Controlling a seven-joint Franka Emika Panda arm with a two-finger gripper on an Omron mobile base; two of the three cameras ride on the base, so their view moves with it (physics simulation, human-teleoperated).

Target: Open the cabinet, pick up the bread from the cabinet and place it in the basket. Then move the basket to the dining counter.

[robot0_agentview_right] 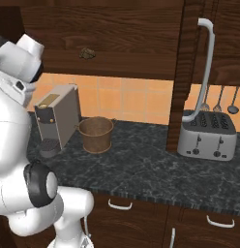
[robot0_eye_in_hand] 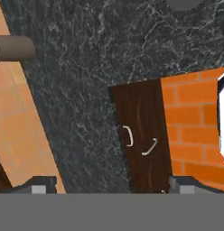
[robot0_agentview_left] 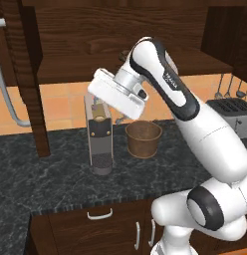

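Observation:
The cabinet [robot0_agentview_right: 122, 29] stands open, its right door [robot0_agentview_right: 182, 82] and left door [robot0_agentview_left: 28, 74] both swung out. The bread [robot0_agentview_right: 87, 53] is a small brown lump on the shelf inside. Below it, the round woven basket [robot0_agentview_left: 143, 139] sits on the black granite counter [robot0_agentview_left: 56, 179], next to the coffee machine. My arm [robot0_agentview_left: 165, 84] bends over the counter with its hand above the coffee machine, left of the basket. My gripper [robot0_eye_in_hand: 113, 185] is open, looking down at the counter with nothing between its fingertips. The basket [robot0_eye_in_hand: 14, 47] lies off to its side. The dining counter is out of view.
A grey coffee machine [robot0_agentview_left: 100, 139] stands just left of the basket. A silver toaster [robot0_agentview_right: 209, 133] sits at the right under hanging utensils [robot0_agentview_right: 218, 104]. The open right door's long handle [robot0_agentview_right: 206, 68] juts out over the counter. Lower cabinets [robot0_agentview_left: 100, 224] run under the counter edge.

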